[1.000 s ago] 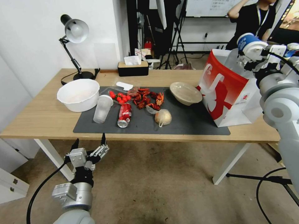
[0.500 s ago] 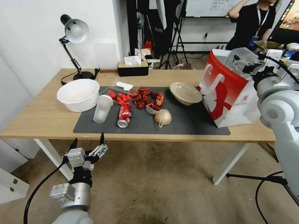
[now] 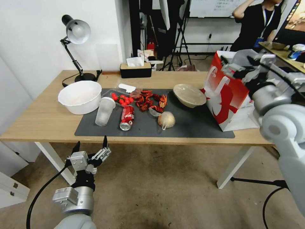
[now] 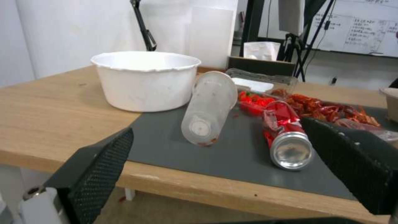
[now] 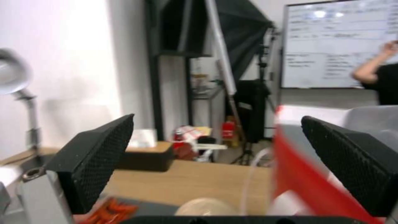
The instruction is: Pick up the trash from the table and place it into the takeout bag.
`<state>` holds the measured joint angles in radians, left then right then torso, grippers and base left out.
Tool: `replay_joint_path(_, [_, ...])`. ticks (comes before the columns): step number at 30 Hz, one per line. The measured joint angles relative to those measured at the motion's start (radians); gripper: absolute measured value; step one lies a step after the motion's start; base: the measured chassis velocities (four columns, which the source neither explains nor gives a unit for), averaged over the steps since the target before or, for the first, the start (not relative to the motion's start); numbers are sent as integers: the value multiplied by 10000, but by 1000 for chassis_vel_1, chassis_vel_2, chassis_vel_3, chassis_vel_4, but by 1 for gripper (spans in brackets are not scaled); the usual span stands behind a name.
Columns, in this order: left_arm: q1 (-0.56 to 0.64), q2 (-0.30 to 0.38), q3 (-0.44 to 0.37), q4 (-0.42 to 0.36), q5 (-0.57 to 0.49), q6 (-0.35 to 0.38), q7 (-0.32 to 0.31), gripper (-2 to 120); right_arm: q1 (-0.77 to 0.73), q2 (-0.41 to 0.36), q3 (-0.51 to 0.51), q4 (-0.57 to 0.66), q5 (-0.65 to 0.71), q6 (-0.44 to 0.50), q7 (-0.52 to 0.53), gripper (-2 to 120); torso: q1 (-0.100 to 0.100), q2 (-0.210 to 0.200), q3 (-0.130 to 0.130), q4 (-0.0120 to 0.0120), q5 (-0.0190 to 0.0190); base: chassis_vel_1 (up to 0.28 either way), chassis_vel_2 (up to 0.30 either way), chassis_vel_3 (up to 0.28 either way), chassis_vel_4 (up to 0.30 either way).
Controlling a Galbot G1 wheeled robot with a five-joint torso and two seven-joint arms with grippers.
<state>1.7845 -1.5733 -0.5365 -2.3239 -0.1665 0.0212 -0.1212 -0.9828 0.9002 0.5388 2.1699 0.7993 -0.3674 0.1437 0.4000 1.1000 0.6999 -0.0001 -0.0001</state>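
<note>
On the table (image 3: 41, 122), the dark mat (image 3: 197, 127) carries the trash. A frosted cup (image 3: 104, 111) (image 4: 207, 107) and a crushed red can (image 3: 127, 117) (image 4: 286, 137) lie on their sides. Beside them are red crayfish shells (image 3: 149, 101) (image 4: 327, 109), a small knotted bag (image 3: 166, 120) and a beige bowl (image 3: 189, 94). The red-and-white takeout bag (image 3: 227, 95) (image 5: 307, 174) stands at the mat's right end. My right gripper (image 3: 236, 63) (image 5: 217, 124) hovers open and empty over the bag's mouth. My left gripper (image 3: 91, 143) (image 4: 217, 130) waits open in front of the table's front edge, facing the cup and can.
A big white bowl (image 3: 80, 96) (image 4: 145, 81) stands left of the mat. A clear tray of cherry tomatoes (image 3: 122, 98) sits behind the can. A desk lamp (image 3: 74, 35) and a tissue box (image 3: 136, 68) stand along the far edge.
A second ago my right gripper held a blue cup with a white lid above the bag; the cup has left it. The open gripper has since moved left over the bag.
</note>
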Motion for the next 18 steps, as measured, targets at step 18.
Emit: replay_joint_path(18, [8,-32,-15,181,-10,-139,94,100,-5018,1837,389,682,-3016,2613,-1384,100,0,0,-1,2,1,0,0,0,0])
